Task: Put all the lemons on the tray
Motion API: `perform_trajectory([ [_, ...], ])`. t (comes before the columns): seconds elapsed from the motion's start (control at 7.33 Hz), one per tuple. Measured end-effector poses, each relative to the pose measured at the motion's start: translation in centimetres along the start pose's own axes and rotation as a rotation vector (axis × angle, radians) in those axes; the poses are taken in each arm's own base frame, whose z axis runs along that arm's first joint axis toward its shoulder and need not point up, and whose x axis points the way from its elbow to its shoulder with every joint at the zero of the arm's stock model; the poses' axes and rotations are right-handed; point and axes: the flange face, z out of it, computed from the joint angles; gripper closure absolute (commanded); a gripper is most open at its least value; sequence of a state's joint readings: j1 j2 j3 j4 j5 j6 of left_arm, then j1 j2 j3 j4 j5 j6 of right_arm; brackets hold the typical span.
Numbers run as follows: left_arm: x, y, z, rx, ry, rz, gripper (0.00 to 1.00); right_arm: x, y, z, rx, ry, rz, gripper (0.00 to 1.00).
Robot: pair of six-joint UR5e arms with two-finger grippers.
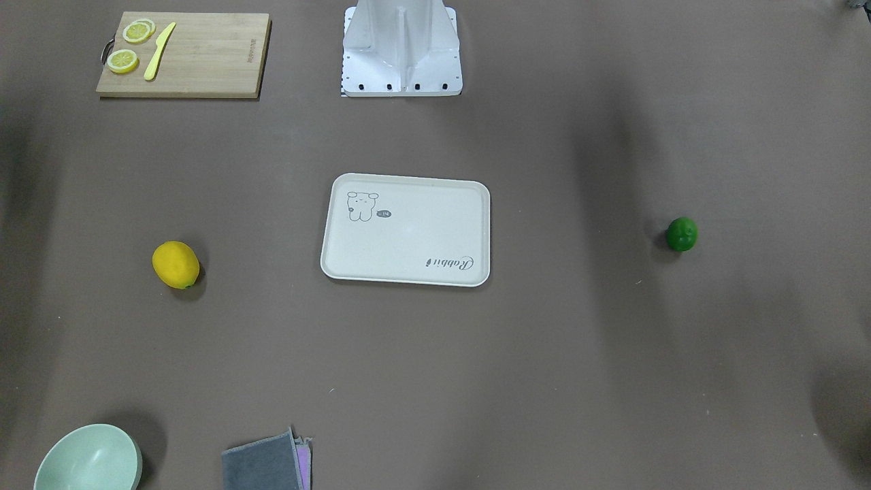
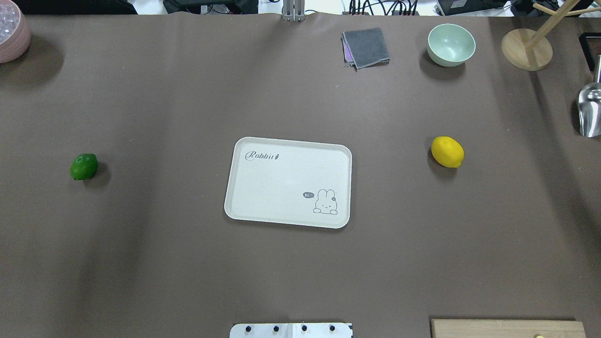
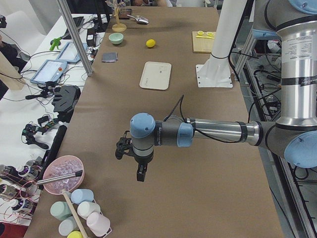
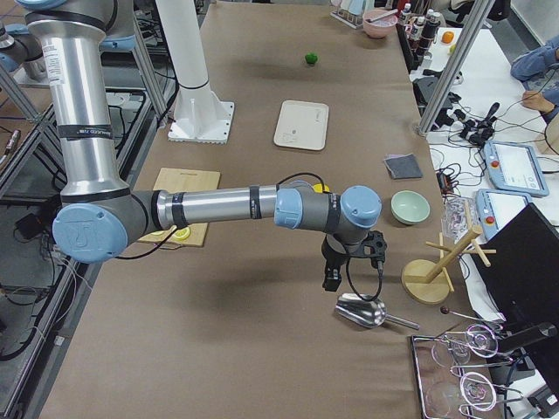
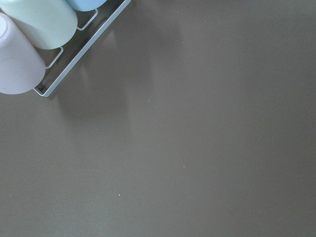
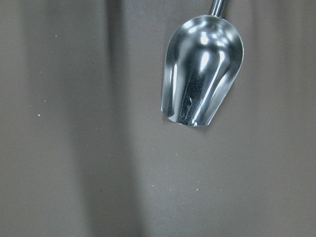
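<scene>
The yellow lemon (image 1: 175, 265) lies on the brown table to the tray's right in the overhead view (image 2: 447, 151). The green lemon (image 1: 681, 234) lies far to the tray's left in the overhead view (image 2: 84, 166). The cream tray (image 1: 408, 238) sits empty at the table's middle (image 2: 281, 183). My left gripper (image 3: 140, 174) hangs over bare table at the left end, far from the green lemon. My right gripper (image 4: 332, 278) hangs over a metal scoop at the right end. Both show only in the side views, so I cannot tell whether they are open or shut.
A wooden cutting board (image 1: 204, 61) holds lemon slices and a yellow knife. A mint bowl (image 2: 450, 44), a grey cloth (image 2: 366, 48), a wooden stand (image 2: 526, 49) and the metal scoop (image 6: 202, 84) lie at the right end. A pink bowl (image 2: 11, 33) and cups (image 5: 24, 39) stand at the left end.
</scene>
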State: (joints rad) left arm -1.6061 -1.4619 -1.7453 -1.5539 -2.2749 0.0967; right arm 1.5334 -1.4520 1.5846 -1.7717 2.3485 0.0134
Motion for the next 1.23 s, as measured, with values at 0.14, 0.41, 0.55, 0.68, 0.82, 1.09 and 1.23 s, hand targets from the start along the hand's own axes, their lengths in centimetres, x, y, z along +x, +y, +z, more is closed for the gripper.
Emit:
perform_trajectory([
  [0.14, 0.0, 0.0, 0.0, 0.000, 0.000, 0.000, 0.02, -0.2, -0.2, -0.1, 0.001, 0.000, -0.001, 0.00],
  [0.41, 0.0, 0.0, -0.1, 0.001, 0.000, 0.000, 0.02, -0.6, -0.5, -0.3, 0.004, -0.001, -0.005, 0.01],
  [0.55, 0.1, -0.1, -0.1, 0.003, 0.000, 0.000, 0.02, -0.7, -0.5, -0.2, 0.003, -0.002, -0.005, 0.01],
  [0.68, 0.3, -0.2, -0.3, 0.006, 0.000, -0.003, 0.02, -1.6, -0.7, 0.0, -0.001, -0.004, -0.009, 0.01],
  [0.82, 0.5, -0.3, -0.4, 0.008, 0.002, -0.007, 0.02, -3.3, -1.3, 0.1, -0.003, -0.007, -0.017, 0.01],
  [1.09, 0.8, -0.6, -0.6, 0.011, 0.004, -0.006, 0.02, -7.0, -2.6, 0.3, -0.010, -0.041, -0.015, 0.01],
  [1.23, 1.1, -1.0, -0.8, 0.013, 0.005, -0.004, 0.03, -9.2, -3.4, 0.3, -0.014, -0.052, -0.013, 0.00],
])
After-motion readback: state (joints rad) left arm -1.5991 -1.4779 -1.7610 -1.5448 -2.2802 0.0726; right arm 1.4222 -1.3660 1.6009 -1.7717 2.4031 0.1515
